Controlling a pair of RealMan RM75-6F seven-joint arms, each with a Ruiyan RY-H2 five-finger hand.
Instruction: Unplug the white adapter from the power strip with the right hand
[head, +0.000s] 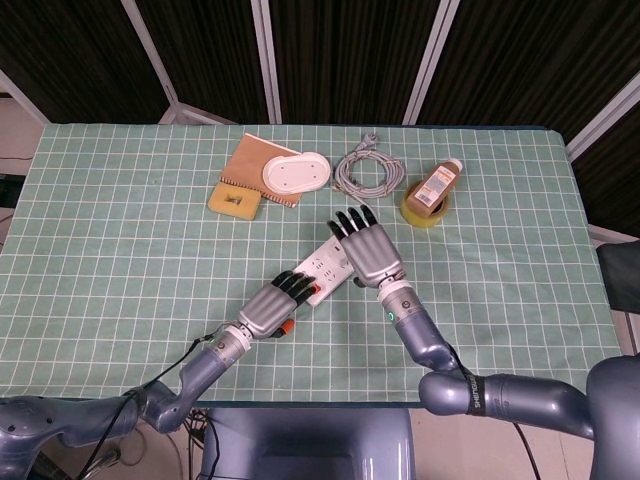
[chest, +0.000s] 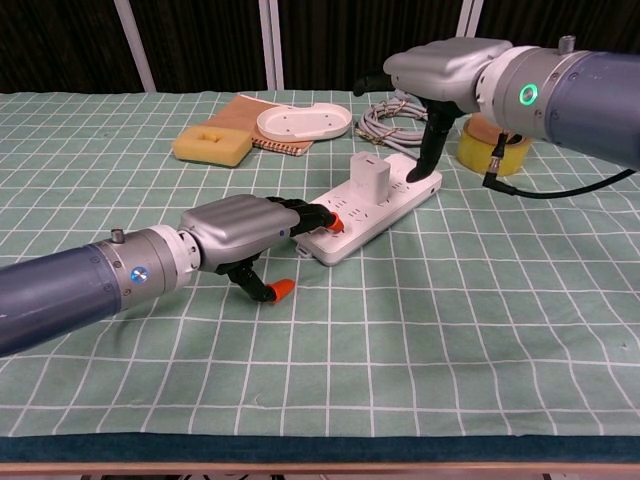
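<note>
The white power strip (chest: 398, 197) lies diagonally at mid-table, with the white adapter (chest: 369, 180) standing upright in it. My right hand (chest: 445, 70) hovers open just above and to the right of the adapter, one finger (chest: 430, 150) hanging down beside the strip's far end without touching the adapter. In the head view the right hand (head: 365, 248) covers the adapter and the far end of the strip (head: 322, 266). My left hand (chest: 242, 230) lies flat with its fingertips (chest: 318, 214) resting on the strip's near end; the head view shows that left hand (head: 270, 306) too.
At the back are a yellow sponge (head: 234, 201), a brown notebook (head: 250, 160) carrying a white oval dish (head: 296, 173), a coiled grey cable (head: 365, 172), and a brown bottle (head: 438, 183) on a yellow tape roll (head: 424, 213). A green gridded cloth (head: 120, 250) covers the table.
</note>
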